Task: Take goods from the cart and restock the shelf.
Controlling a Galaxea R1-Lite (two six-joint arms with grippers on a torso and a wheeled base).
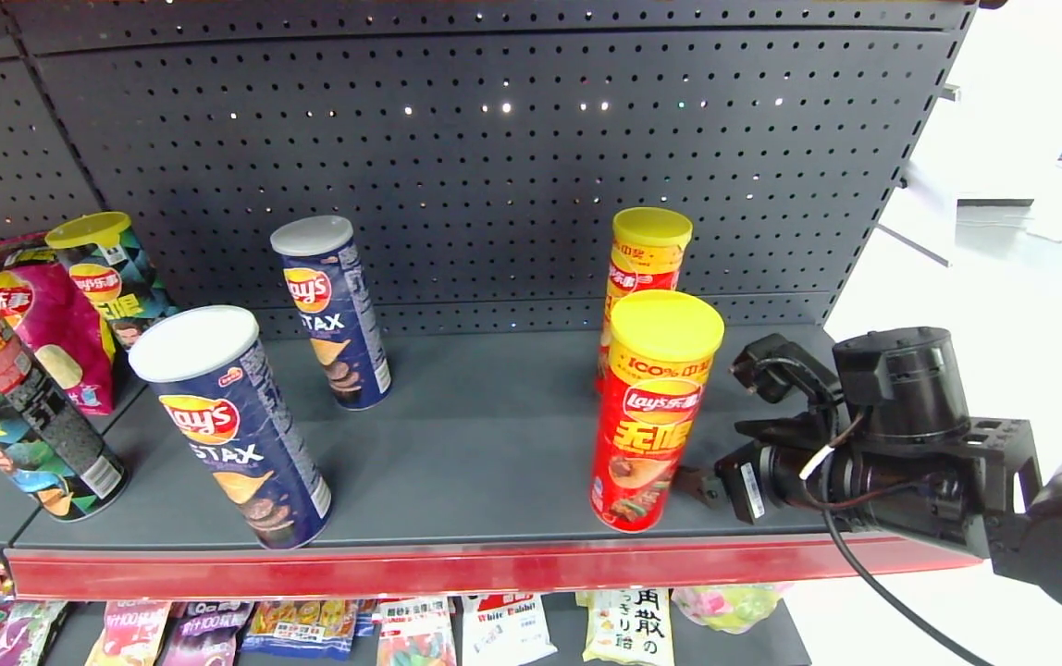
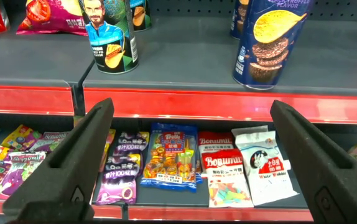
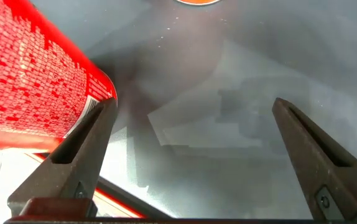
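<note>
On the shelf, close to its front lip, the red can stands upright. The right gripper is released, one finger just beside the can's base; a crooked withdrawal could clip it and tip it off the edge.

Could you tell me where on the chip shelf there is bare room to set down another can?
The widest bare patch of the shelf lies between the front blue can and the front red can. The left end, around the pink bag, is crowded.
</note>
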